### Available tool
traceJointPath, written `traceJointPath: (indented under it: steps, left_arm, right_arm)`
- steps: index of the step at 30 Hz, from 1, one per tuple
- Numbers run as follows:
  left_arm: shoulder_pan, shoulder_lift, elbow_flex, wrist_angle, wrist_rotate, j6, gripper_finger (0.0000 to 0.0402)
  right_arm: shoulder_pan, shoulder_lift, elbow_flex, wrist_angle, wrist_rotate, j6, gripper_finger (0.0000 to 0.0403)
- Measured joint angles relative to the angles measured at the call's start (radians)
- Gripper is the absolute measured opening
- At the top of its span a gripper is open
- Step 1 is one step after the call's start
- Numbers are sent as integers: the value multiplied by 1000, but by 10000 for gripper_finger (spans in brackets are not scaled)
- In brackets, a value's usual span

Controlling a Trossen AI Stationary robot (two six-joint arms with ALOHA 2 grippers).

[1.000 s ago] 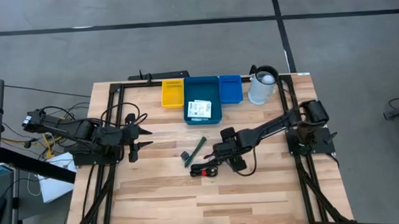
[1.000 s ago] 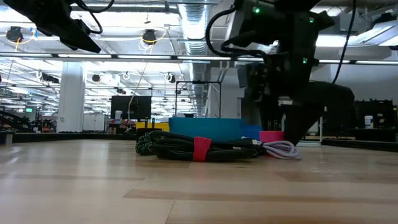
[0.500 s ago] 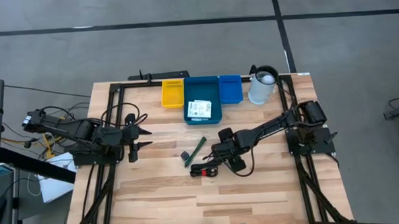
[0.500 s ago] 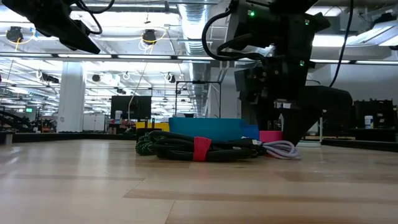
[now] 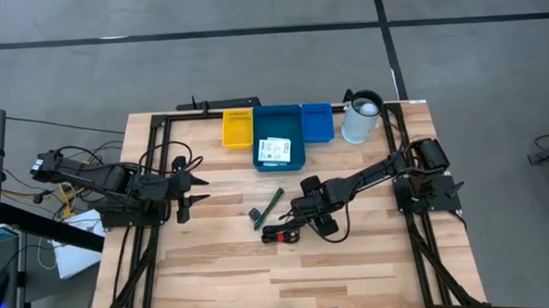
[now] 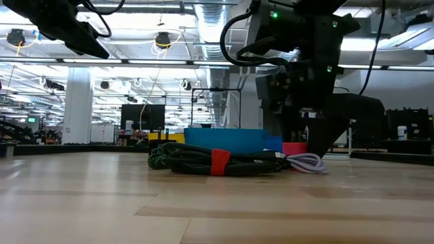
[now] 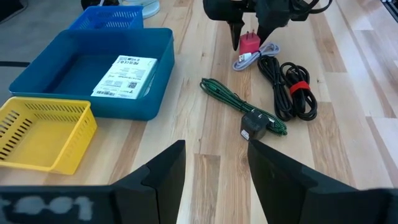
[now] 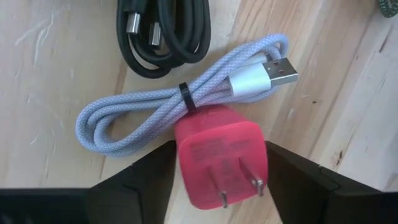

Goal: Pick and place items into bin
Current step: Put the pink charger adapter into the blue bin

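Pink blocky plug (image 8: 221, 155), braided lilac cable (image 8: 155, 112).

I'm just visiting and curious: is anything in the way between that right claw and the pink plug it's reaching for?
Nothing visible. The right gripper stands open with a finger on either side of the pink charger plug. The white USB cable lies tied against the plug's far side, not between the fingers and the plug.

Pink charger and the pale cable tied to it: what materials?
Pink charger: looks like moulded plastic, smooth satin shell, with two shiny metal prongs. Pale cable: seemingly braided fabric sleeve, going by its fine woven texture, with a white plastic and metal USB plug.
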Motion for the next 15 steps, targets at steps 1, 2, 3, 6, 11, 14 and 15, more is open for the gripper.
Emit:
traceJointPath:
  steps: [1,2,3,6,11,14,15]
  left_arm:
    - [0,0,0,0,0,0,164]
    - [0,0,0,0,0,0,164]
    - [0,0,0,0,0,0,164]
    - [0,0,0,0,0,0,164]
    - [0,0,0,0,0,0,164]
    - [0,0,0,0,0,0,164]
    - [0,0,0,1,0,0,164]
  right_arm:
    - [0,0,0,0,0,0,203]
    - [0,0,0,0,0,0,191]
    - [0,0,0,-1,0,0,178]
    - [0,-1,0,-1,0,0,147]
    - [0,-1,1,-9,1,8,147]
    - [0,-1,1,-22,2,16,173]
    - [0,-1,0,-24,4,18,183]
